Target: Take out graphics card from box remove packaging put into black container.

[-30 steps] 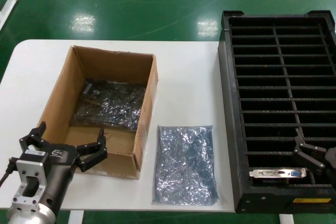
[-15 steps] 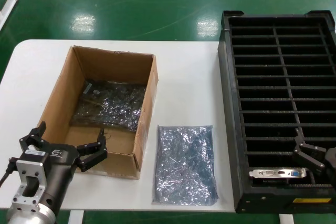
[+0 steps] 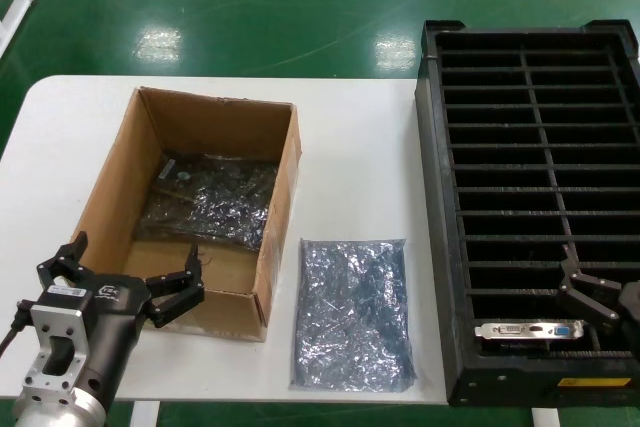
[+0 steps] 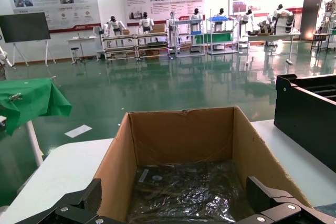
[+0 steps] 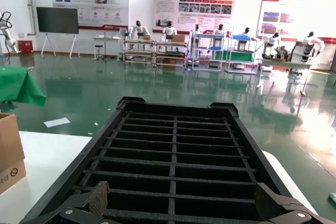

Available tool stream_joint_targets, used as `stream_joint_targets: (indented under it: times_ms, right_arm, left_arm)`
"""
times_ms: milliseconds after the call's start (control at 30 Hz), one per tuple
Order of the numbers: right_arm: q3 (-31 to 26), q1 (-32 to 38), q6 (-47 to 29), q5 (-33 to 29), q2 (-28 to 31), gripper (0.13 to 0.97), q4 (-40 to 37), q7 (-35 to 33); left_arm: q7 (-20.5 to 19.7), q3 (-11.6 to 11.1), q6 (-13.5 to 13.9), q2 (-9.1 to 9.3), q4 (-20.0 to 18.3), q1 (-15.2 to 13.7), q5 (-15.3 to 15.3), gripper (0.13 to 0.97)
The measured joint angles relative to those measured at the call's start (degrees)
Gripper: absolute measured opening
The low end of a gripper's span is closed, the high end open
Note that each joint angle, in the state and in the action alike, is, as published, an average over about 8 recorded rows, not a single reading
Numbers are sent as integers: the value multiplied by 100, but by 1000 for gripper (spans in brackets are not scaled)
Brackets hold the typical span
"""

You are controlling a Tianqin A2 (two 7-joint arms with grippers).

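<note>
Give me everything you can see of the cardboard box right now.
The box is brown corrugated cardboard, rectangular, shallow and open-topped, with printing on one side. It stands flat on the white table, left of the black container. On its floor lies a crinkly bagged item, filling the far part. An empty bag lies on the table off its near right corner. The left gripper, open, hovers at its near wall.

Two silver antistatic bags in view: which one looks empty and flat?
The bag on the table, between the box and black container. The bag inside the box looks darker, apparently still holding something.
</note>
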Motion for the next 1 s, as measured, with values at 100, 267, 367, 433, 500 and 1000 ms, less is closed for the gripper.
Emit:
stream_joint_targets:
  times_ms: [100, 267, 367, 433, 500, 1000]
  right_arm:
    - [0, 0, 0, 0, 0, 966, 0, 0]
    - [0, 0, 0, 0, 0, 966, 0, 0]
    - [0, 0, 0, 0, 0, 966, 0, 0]
    - [0, 0, 0, 0, 0, 966, 0, 0]
    - [0, 0, 0, 0, 0, 966, 0, 0]
    - [0, 0, 0, 0, 0, 966, 0, 0]
  left_arm:
    - [0, 0, 0, 0, 0, 0, 0, 966]
    - [0, 0, 0, 0, 0, 0, 0, 966]
    - [0, 0, 0, 0, 0, 0, 0, 966]
    - [0, 0, 0, 0, 0, 0, 0, 966]
    - [0, 0, 0, 0, 0, 0, 0, 966]
    - [0, 0, 0, 0, 0, 0, 0, 966]
